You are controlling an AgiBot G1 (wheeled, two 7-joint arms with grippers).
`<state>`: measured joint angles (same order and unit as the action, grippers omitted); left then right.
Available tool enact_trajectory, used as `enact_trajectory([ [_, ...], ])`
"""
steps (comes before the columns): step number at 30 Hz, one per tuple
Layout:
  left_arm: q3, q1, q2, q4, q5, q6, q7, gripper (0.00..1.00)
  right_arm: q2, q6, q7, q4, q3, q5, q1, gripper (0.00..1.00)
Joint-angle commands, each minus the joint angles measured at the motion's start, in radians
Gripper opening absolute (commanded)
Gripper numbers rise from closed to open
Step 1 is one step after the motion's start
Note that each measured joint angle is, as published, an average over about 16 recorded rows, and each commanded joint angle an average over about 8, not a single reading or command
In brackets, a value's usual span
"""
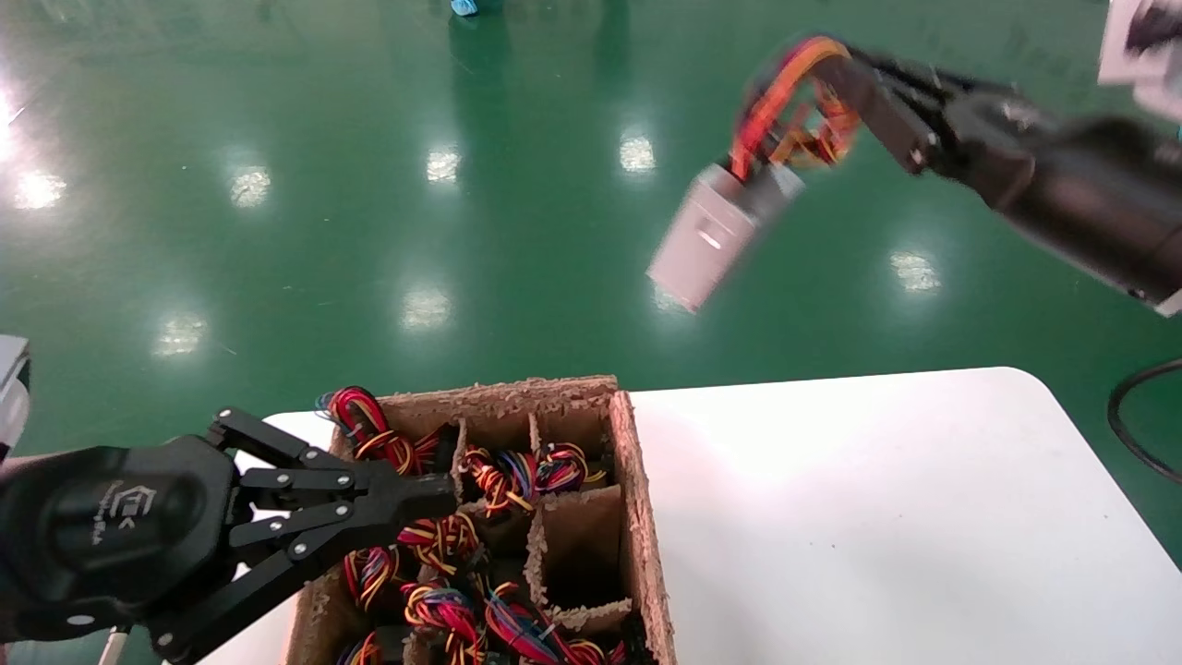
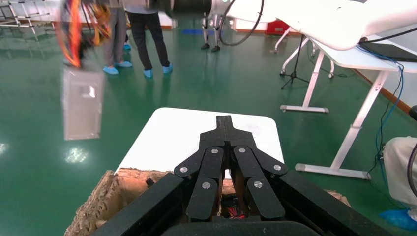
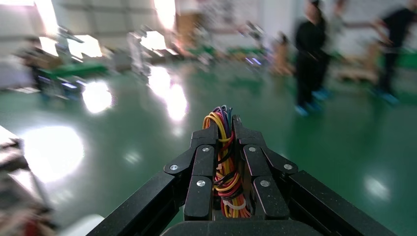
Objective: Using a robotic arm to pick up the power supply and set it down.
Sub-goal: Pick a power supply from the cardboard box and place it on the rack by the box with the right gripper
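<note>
The power supply (image 1: pixel 716 231), a small grey metal box, hangs high in the air beyond the table's far edge. It dangles from its looped bundle of red, orange and yellow wires (image 3: pixel 223 162). My right gripper (image 1: pixel 836 83) is shut on that wire bundle, with the wires pinched between its fingers (image 3: pixel 206 147). In the left wrist view the same power supply (image 2: pixel 82 101) hangs above the green floor. My left gripper (image 1: pixel 443 494) is shut with nothing in it, high at the near left over the cardboard box.
A cardboard box (image 1: pixel 637 480) with dividers holds several more wired units at the table's left end. The white table (image 1: pixel 877 517) stretches to the right. A black cable (image 1: pixel 1122 416) loops off its right side. People (image 2: pixel 147 34) stand on the green floor beyond.
</note>
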<state>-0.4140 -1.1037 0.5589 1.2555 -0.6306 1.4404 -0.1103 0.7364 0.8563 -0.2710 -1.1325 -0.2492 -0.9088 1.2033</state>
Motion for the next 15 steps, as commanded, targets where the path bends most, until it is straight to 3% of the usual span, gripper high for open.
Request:
enact_trajectory([
  [1, 0.000, 0.000, 0.000, 0.000, 0.000, 0.000, 0.000, 0.00, -0.015, -0.040, -0.010, 0.009, -0.008, -0.030, -0.007, 0.00],
  [15, 0.000, 0.000, 0.000, 0.000, 0.000, 0.000, 0.000, 0.00, -0.132, -0.191, -0.081, 0.118, -0.034, -0.142, -0.088, 0.00],
])
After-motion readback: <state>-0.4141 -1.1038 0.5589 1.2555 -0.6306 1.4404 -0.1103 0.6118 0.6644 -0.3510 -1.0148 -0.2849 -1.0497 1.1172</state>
